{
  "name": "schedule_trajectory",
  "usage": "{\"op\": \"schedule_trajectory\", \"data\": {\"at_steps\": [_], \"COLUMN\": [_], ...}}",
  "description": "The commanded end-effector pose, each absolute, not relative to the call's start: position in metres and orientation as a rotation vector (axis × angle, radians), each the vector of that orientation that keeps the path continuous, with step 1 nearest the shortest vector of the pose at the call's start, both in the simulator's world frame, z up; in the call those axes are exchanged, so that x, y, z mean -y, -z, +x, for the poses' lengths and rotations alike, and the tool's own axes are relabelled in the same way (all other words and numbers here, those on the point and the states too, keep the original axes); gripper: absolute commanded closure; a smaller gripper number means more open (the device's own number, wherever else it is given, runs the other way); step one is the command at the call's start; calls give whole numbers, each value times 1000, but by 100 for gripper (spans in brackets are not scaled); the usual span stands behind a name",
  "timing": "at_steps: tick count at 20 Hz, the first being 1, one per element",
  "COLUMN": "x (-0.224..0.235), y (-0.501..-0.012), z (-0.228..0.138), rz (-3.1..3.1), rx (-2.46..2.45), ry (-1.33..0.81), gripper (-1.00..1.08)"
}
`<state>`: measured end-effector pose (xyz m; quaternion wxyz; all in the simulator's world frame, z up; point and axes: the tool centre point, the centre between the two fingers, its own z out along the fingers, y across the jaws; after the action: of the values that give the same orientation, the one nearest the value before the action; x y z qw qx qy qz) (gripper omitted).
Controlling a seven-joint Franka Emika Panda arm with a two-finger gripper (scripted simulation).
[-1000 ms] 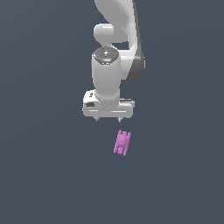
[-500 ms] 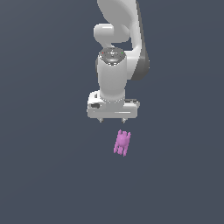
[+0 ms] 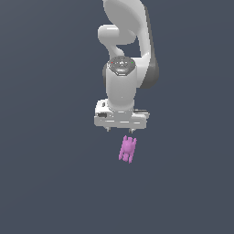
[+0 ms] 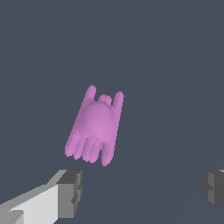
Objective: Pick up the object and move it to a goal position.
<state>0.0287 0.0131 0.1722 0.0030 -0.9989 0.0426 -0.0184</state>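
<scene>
I am in the approach step: nothing is grasped yet. In the exterior view the end effector (image 3: 119, 129) hangs just below the middle of the frame, and the object (image 3: 127, 149) lies on the dark tabletop (image 3: 50, 183) right beneath it, slightly toward the lower right, not touching. The wrist view shows the end effector (image 4: 142, 189) released, its two grey fingertips (image 4: 70, 193) spread wide along the lower edge with bare tabletop (image 4: 175, 65) between them, and the object (image 4: 95, 127) lying above that gap, nearer the one in the lower left corner. Next, I judge, I must shift over until the object sits between the fingertips, then descend and clench across its narrow body.
</scene>
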Motion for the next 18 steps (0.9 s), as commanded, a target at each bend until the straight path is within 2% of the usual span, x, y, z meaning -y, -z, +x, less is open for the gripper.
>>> {"op": "schedule_trajectory", "data": {"at_steps": [1, 18], "x": [-19, -53], "y": [-166, -131], "z": [34, 62], "rz": [-3130, -3107], "rx": [-182, -464], "ry": [49, 1], "gripper": [-92, -92]}}
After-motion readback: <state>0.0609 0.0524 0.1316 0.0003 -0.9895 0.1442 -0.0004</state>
